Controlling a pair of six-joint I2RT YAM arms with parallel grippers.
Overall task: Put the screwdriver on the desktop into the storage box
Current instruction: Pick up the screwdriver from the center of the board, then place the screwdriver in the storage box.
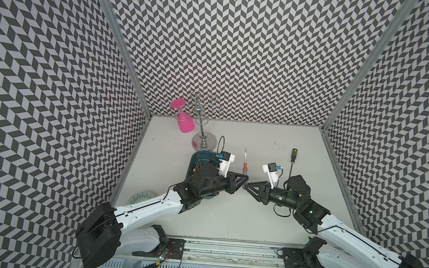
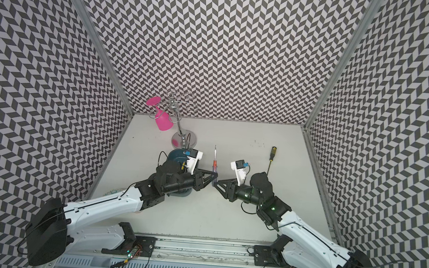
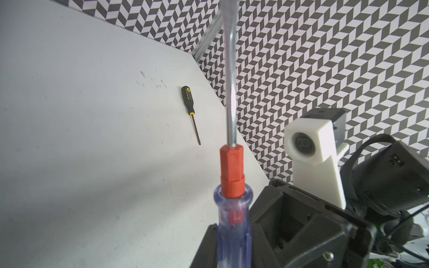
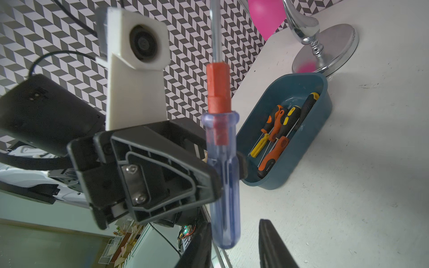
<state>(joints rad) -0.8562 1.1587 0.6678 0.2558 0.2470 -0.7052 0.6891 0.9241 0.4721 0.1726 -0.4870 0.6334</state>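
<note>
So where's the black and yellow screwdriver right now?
In both top views the black-and-yellow screwdriver lies flat on the desktop, on the robot's right side, just beyond the right arm, handle toward the back wall.

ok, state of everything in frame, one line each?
blue-handled screwdriver: off the desktop, clamped at its handle by left tool
left tool: shut on it
right tool: open, fingers either side of the handle's butt
black-yellow screwdriver: lying on the desktop
storage box: holds several screwdrivers
pink goblet: hanging upside down on chrome rack
plate: mostly hidden by left arm
</note>
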